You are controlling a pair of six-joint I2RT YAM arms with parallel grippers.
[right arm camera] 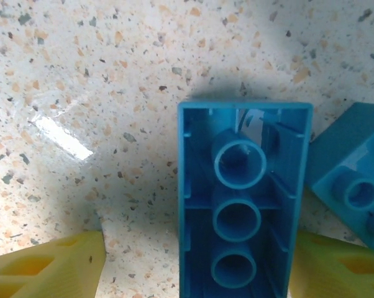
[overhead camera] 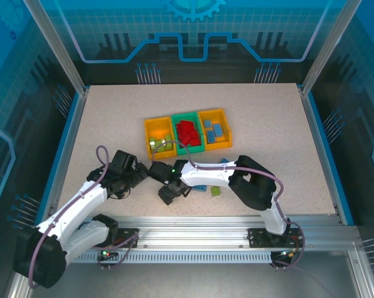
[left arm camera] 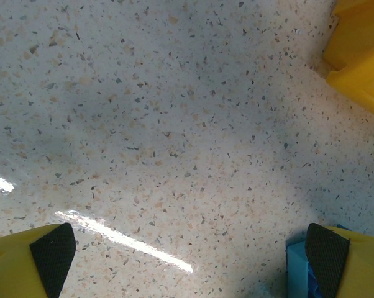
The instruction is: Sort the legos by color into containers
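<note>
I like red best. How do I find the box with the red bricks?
On the speckled table, find the row of three boxes. Take the middle box: it is green and holds red bricks, while its neighbours are yellow.

Bright overhead light — glare streaks on the table (left arm camera: 174,124), soft shadows.

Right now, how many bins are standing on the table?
3, joined in a row near the middle of the table: the left yellow-orange bin, the green bin in the middle, and the right yellow-orange bin. None seems hidden.
</note>
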